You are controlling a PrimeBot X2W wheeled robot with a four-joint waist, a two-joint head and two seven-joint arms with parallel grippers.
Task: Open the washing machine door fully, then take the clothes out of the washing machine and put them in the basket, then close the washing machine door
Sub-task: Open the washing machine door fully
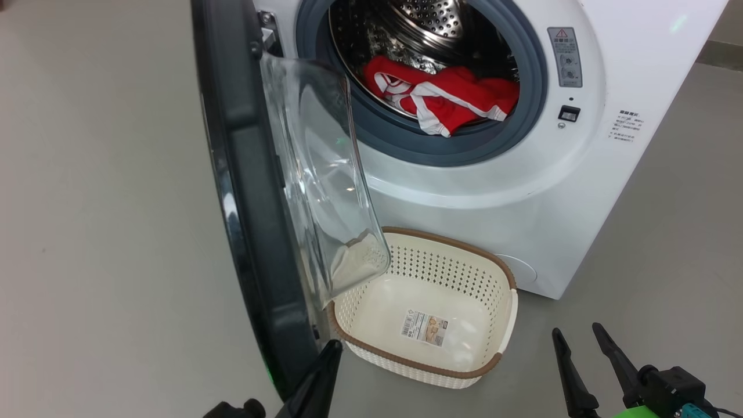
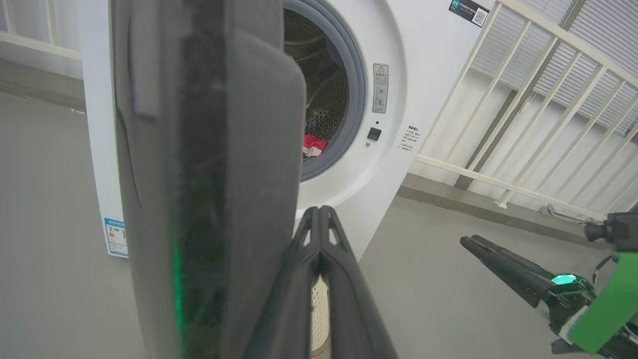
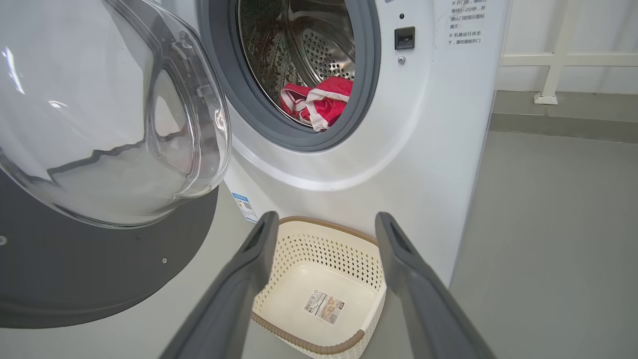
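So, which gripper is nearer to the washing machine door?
Left. The left gripper sits shut at the lower edge of the washing machine door; the right gripper, open, is past the basket.

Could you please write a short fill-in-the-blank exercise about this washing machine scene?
1. The red clothes lie in the ____ of the washing machine.
2. The basket stands on the ____.
3. The left gripper, next to the washing machine door, is ____.
4. The right gripper is ____.
Missing words: drum, floor, shut, open.
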